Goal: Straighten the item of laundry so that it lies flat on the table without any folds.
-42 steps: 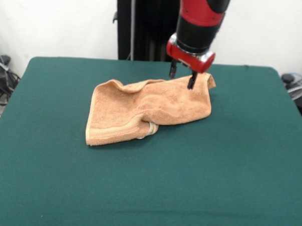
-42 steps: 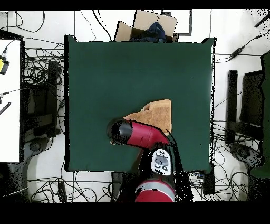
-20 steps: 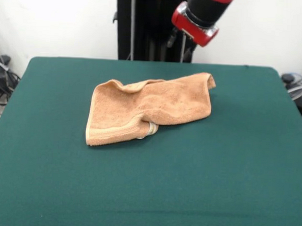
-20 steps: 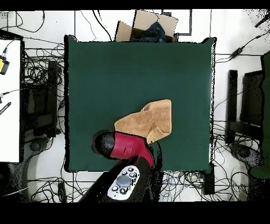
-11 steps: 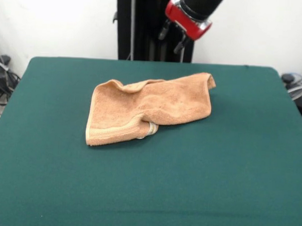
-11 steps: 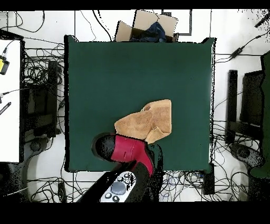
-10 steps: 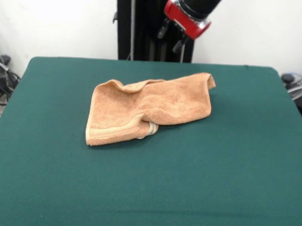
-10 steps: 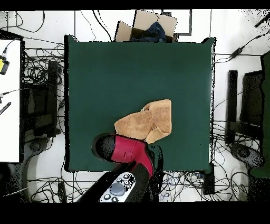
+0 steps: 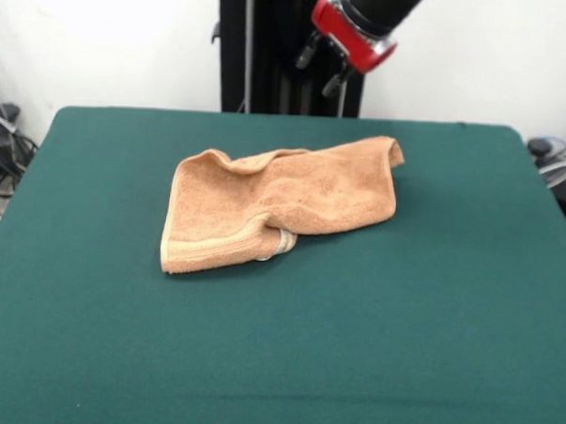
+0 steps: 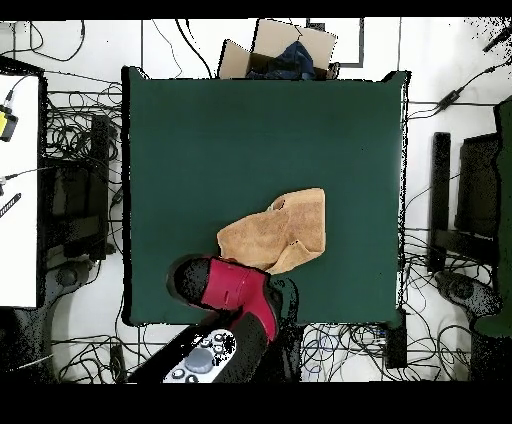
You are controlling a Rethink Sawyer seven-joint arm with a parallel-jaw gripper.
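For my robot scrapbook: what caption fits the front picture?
Rumpled orange towel on the green table, gripper raised above.

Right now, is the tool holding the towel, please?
No, the tool hangs open above the table's far edge, clear of the towel.

Lying on the table (image 9: 467, 305) — a towel (image 9: 283, 210), rumpled, nearer the far edge than the near one. Raised well above its far right corner — the gripper (image 9: 322, 68).
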